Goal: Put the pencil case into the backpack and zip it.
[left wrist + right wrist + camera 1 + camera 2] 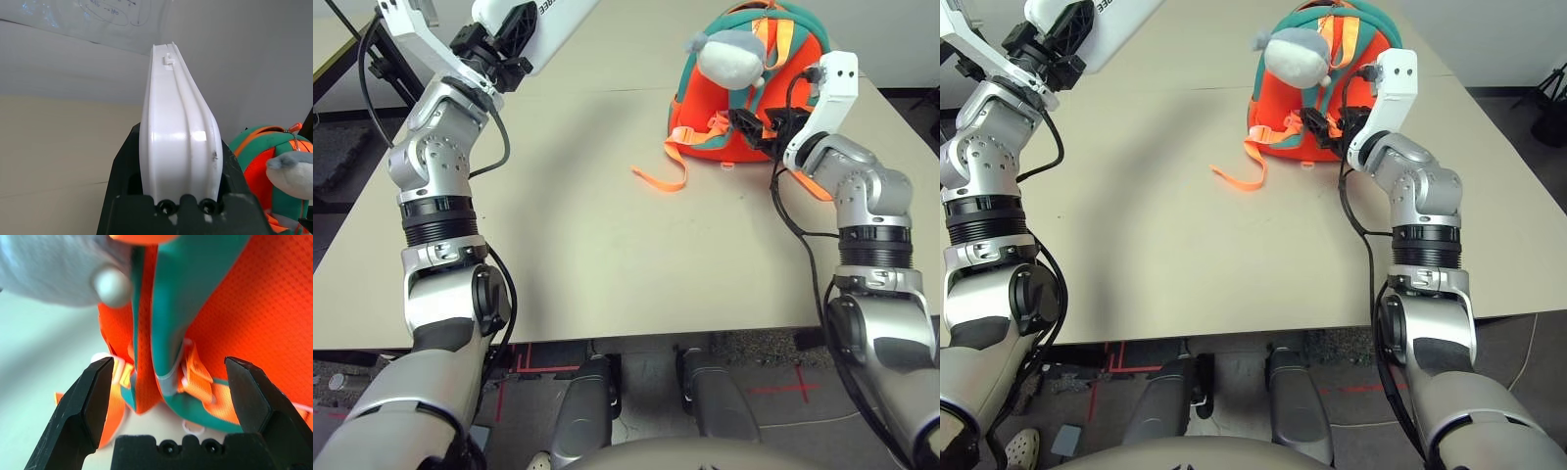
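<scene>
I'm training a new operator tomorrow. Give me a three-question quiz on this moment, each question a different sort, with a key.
1. True or false: the pencil case is already inside the backpack.
2. Multiple choice: the right gripper is
A. shut on a strap
B. open, close to the backpack's side
C. open, far out over bare table
3. Fill in: the grey plush toy hangs against the ______.

Key
1. False. The left gripper holds it raised in the air, away from the backpack.
2. B. Its fingers stand wide apart on either side of the teal trim.
3. Backpack.
</scene>
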`<state>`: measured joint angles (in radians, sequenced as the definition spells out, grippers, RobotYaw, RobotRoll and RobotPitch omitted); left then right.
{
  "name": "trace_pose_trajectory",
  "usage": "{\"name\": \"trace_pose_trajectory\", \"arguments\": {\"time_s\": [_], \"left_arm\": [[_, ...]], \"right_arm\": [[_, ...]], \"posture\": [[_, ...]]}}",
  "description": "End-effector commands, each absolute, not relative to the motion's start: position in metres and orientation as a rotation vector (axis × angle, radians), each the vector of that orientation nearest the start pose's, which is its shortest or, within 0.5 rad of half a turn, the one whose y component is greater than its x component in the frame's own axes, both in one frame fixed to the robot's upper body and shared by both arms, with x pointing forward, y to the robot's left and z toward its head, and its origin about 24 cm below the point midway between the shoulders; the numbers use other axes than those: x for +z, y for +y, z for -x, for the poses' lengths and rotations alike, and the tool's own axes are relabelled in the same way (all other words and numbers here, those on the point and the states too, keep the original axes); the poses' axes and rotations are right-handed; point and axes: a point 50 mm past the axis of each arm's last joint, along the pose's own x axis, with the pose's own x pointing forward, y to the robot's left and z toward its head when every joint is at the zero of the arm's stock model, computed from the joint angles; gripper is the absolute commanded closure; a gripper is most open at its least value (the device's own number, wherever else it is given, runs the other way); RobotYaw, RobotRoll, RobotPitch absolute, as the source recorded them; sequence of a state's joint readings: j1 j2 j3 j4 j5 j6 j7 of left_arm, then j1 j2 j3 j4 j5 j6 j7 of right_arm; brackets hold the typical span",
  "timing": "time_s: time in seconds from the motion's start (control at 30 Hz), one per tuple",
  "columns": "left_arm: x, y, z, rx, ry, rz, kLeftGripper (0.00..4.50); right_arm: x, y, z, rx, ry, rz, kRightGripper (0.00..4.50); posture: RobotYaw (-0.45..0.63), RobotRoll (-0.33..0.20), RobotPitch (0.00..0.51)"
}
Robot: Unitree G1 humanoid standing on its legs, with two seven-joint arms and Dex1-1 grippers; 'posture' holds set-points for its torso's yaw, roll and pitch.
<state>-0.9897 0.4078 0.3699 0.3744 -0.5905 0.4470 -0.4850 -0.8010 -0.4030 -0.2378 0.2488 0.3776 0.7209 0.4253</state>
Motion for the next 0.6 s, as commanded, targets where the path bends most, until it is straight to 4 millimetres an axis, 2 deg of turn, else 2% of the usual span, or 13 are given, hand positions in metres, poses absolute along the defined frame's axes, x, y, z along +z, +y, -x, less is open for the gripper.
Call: {"name": "trace_pose_trajectory", "arguments": {"time_s": [0.03,0.37,0.6], "left_arm": [[0.283,0.207,-0.367,-0.518,-0.400,0.338,3.30],[0.283,0.202,-0.367,-0.524,-0.397,0.336,3.30],[0.284,0.198,-0.365,-0.524,-0.396,0.334,3.30]], "right_arm": [[0.204,-0.199,-0.363,0.395,0.065,-0.136,0.00],[0.199,-0.174,-0.384,0.341,0.032,-0.171,0.00],[0.196,-0.168,-0.401,0.270,-0.013,-0.176,0.00]], "posture": [[-0.20,0.000,0.141],[-0.19,0.000,0.140],[-0.17,0.000,0.140]]}}
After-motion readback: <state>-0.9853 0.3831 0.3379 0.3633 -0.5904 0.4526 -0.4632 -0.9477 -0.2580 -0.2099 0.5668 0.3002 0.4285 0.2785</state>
